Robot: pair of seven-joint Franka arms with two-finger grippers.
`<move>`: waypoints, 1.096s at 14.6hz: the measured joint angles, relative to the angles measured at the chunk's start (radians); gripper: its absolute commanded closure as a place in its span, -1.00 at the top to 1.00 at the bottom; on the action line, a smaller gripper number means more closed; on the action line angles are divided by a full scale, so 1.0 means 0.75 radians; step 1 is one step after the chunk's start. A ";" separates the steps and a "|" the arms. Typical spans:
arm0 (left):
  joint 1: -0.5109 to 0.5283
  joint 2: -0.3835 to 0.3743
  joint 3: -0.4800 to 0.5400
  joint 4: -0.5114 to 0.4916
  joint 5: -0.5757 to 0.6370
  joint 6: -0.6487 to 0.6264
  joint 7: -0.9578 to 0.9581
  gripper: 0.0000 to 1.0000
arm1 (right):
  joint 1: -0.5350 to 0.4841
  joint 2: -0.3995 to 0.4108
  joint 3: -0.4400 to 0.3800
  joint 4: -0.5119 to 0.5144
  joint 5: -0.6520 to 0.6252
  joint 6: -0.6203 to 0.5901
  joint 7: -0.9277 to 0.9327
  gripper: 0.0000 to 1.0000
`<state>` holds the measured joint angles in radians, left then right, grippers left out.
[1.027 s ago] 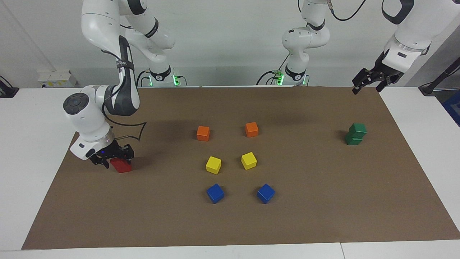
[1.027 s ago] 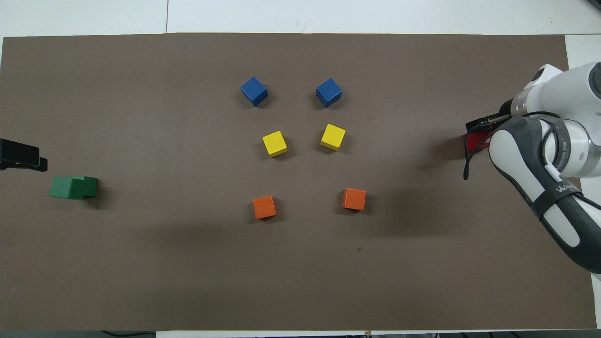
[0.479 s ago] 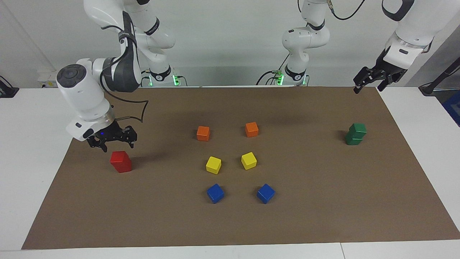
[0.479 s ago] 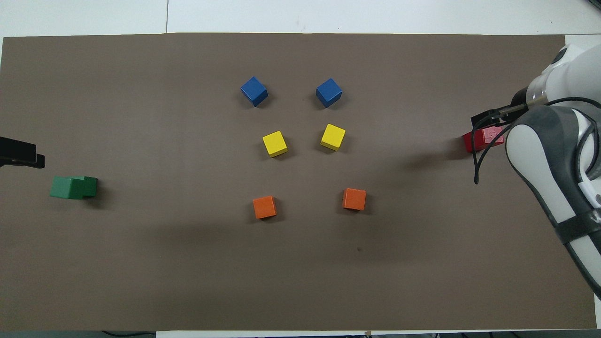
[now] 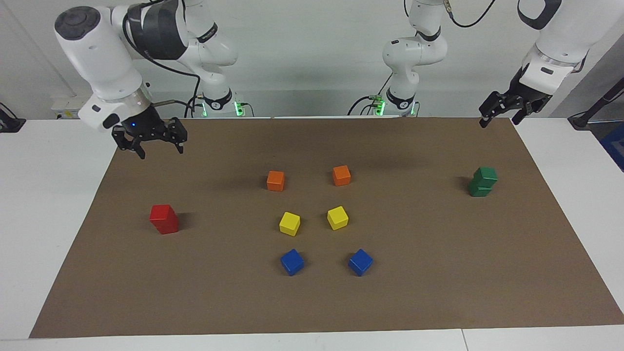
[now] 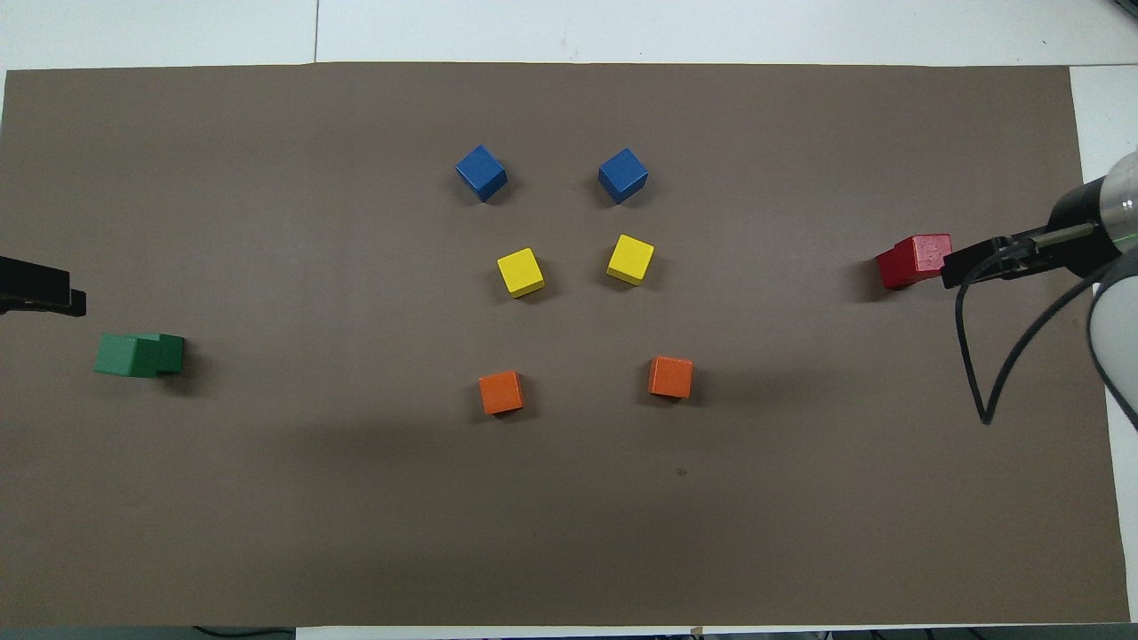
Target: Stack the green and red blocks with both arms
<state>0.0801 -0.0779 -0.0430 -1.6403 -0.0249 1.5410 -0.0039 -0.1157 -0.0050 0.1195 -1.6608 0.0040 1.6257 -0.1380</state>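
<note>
Clock is laid flat on the counter (image 5: 44,195), centred mid-mat, 12 pointing away from the robots.

Nearest to the robots, at 5 and 7, are the two orange cubes (image 6: 500,392) (image 6: 670,377). Not yours, leave them.

At 9, toward the left arm's end, the green blocks (image 5: 482,181) are one on the other. The top one is twisted and overhangs the lower. It looks done, but it is the shaky one.

At 3, toward the right arm's end, a bit farther out, the red blocks (image 5: 164,219) are stacked nearly flush.

The yellow cubes (image 6: 520,272) (image 6: 630,260) are about centre. The blue cubes (image 6: 481,172) (image 6: 622,175) at 11 and 1 are farthest out.

Right gripper (image 5: 148,141): it is up in the air over the brown mat's (image 6: 267,533) edge at the right arm's end, clear of the red blocks. Its fingers are spread wide and empty.

Left gripper (image 5: 501,116): it waits raised over the mat's edge at the left arm's end. Its fingers are apart, holding nothing.

My read is that both stacks are built and the step is clearing out. To do it well:
- Keep the fingers wide.
- Take the right arm up and toward its base, not across the red blocks.
- Mind the loose black cable (image 6: 978,373) hanging under that wrist. It could brush the stack.
- Keep the left arm off the green blocks. A nudge likely tips that top block.
</note>
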 measured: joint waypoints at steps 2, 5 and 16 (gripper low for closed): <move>0.000 -0.001 0.000 0.000 0.000 0.001 0.000 1.00 | -0.005 -0.015 -0.002 0.030 0.000 -0.081 0.000 1.00; 0.000 -0.001 -0.001 0.000 0.000 0.002 0.000 1.00 | -0.010 -0.018 -0.004 0.045 0.000 -0.126 -0.005 1.00; -0.001 -0.003 -0.004 0.000 0.000 0.014 0.000 1.00 | -0.013 -0.016 -0.016 0.045 -0.020 -0.131 -0.008 1.00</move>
<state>0.0795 -0.0799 -0.0459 -1.6401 -0.0249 1.5512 -0.0039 -0.1255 -0.0167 0.1076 -1.6267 -0.0112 1.5276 -0.1436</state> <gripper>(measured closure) 0.000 0.000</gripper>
